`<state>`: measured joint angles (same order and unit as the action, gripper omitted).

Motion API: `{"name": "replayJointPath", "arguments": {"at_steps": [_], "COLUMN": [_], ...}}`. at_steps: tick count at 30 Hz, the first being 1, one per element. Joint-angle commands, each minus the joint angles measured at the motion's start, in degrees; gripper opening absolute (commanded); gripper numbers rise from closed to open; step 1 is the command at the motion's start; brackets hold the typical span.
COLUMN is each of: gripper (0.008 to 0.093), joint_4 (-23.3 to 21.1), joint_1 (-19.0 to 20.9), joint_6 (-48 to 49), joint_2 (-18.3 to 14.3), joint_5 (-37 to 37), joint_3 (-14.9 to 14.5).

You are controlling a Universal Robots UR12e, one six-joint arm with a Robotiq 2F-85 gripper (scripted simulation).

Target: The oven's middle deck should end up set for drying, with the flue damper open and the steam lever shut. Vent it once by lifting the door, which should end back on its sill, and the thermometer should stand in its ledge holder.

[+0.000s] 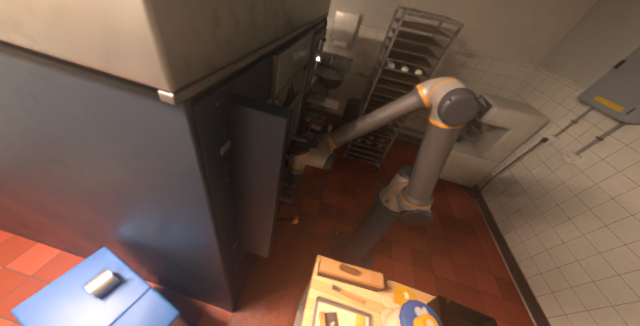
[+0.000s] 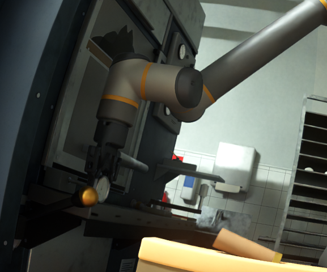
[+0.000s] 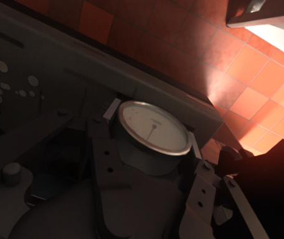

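Observation:
My gripper [image 2: 102, 178] [image 3: 149, 147] points straight down in front of the oven's middle deck, just above its ledge. The dial thermometer [image 3: 154, 127] [image 2: 102, 188], a round white face in a metal rim, is clamped between my fingers, face outward. Its stem is hidden below the dial, so I cannot tell whether it sits in the ledge holder. The middle deck's door [image 2: 99, 105] is down, and its grey handle [image 2: 132, 164] sticks out just right of my wrist. A lever with a brass ball knob [image 2: 88, 196] juts out beside the dial.
The ledge [image 2: 134, 215] runs right under my fingers, with a dark bracket shelf [image 2: 187, 172] to the right. A wooden table [image 2: 216, 257] with a flat-sided wooden block stands in front. A baking rack [image 1: 400, 81] stands behind the arm.

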<state>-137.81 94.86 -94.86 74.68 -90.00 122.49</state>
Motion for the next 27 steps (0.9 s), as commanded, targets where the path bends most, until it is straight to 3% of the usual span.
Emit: {"name": "replayJointPath", "arguments": {"at_steps": [1,27], "gripper": [0.0092,0.0265], "joint_4": [-0.04,-0.04], "joint_1": [0.0,0.0], "joint_6": [0.0,0.0], "joint_2": [0.04,0.04], "joint_5": [0.0,0.0], "joint_3": [-0.06,-0.06]}}
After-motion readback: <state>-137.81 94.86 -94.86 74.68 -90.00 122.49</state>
